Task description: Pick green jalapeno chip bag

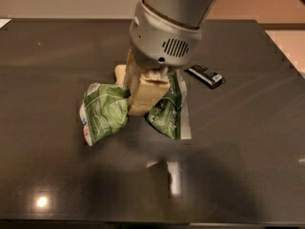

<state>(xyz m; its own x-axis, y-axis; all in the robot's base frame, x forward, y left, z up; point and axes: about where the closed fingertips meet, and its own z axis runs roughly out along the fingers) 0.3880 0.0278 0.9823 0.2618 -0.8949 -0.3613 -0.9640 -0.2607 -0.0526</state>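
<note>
The green jalapeno chip bag (102,111) is crinkled and pinched in its middle, hanging in two lobes, left and right (167,109), above the dark table. My gripper (143,97) comes down from the grey arm (164,32) at the top centre and is shut on the bag's middle, holding it lifted off the surface. Its pale fingers (147,92) show between the two lobes.
A small black wrapped bar (205,75) lies on the dark table (238,166) to the right of the arm. A pale yellow sponge block (119,72) peeks out behind the gripper. Table edges run along the far side and right. Light glare spots mark the front.
</note>
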